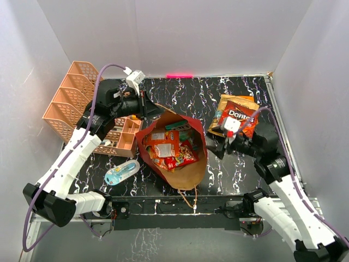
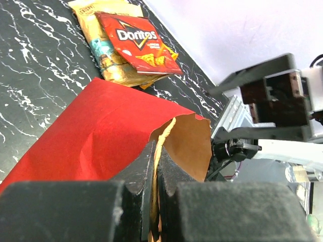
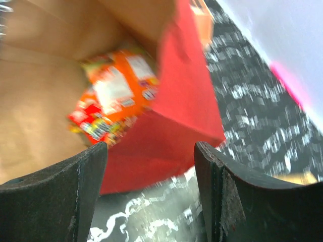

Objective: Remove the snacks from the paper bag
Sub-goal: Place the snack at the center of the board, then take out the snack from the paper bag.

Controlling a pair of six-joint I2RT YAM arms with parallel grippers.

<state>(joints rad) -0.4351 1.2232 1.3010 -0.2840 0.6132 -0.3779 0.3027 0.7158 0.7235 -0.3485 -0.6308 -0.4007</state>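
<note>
The paper bag (image 1: pixel 188 169), red outside and kraft inside, lies open at the table's middle. Several snacks (image 1: pixel 170 147) lie inside it, orange and red packets. My left gripper (image 1: pixel 154 112) is at the bag's far rim. In the left wrist view it (image 2: pixel 156 154) is shut on the bag's twine handle (image 2: pixel 166 132) at the kraft rim of the bag (image 2: pixel 101 126). A Doritos bag (image 1: pixel 241 116) lies on an orange chip bag (image 1: pixel 235 100) at the back right; both show in the left wrist view (image 2: pixel 137 41). My right gripper (image 1: pixel 216 146) is open beside the bag's right wall (image 3: pixel 176 111), with snacks (image 3: pixel 116 96) in view beyond it.
A pink basket organizer (image 1: pixel 73 101) stands at the left. A blue-white blister-packed item (image 1: pixel 121 173) lies near the bag's left front. White walls close in the table on three sides. A second twine handle (image 1: pixel 188 199) hangs at the bag's near edge.
</note>
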